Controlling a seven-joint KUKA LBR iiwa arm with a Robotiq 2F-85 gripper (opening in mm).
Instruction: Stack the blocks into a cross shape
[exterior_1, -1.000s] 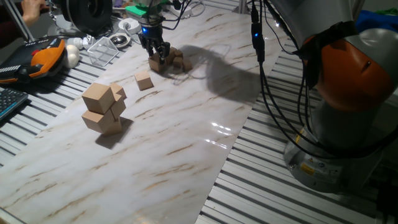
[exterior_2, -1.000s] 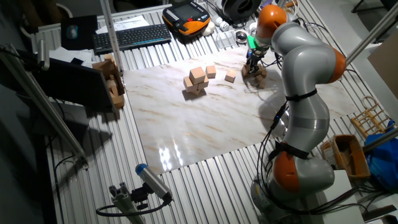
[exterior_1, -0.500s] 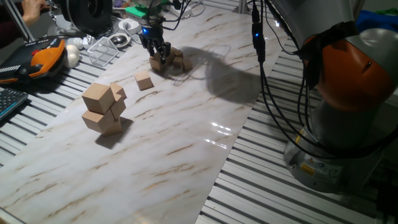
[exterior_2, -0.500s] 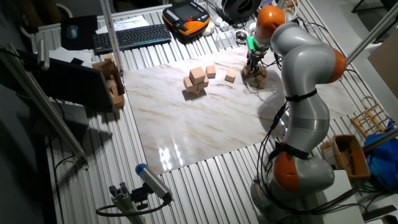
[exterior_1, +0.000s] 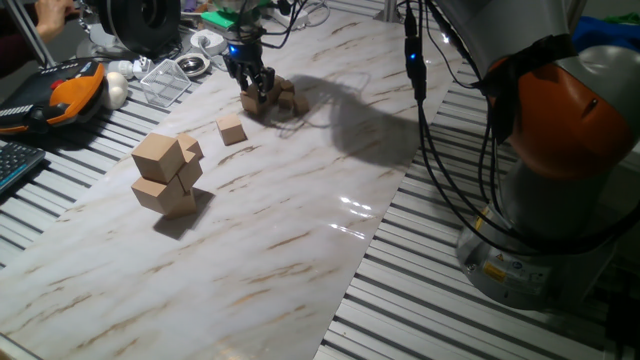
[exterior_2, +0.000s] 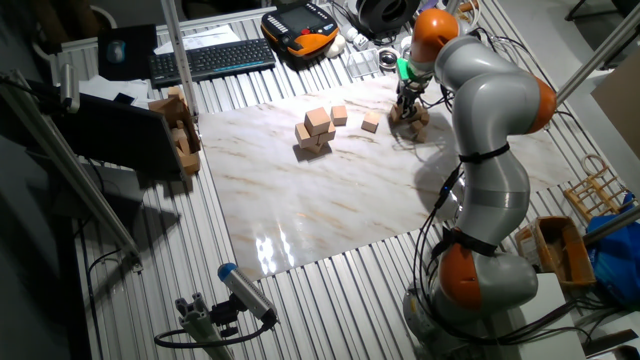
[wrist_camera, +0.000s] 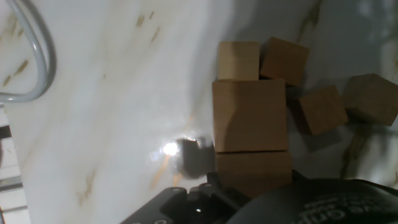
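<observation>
Hand view blocks (wrist_camera: 250, 115): plain tan wood cubes, clustered under your gripper (exterior_1: 256, 90), far table (exterior_1: 300, 220) end.
Gripper: jaw state unclear.
Table: glossy marble slab on slatted metal.

Honestly I can't spot much movement over the last second. My tool (exterior_1: 258, 88) sat just as high over the blocks (exterior_1: 268, 98) at the far end of the counter (exterior_1: 300, 200) a second back.
</observation>
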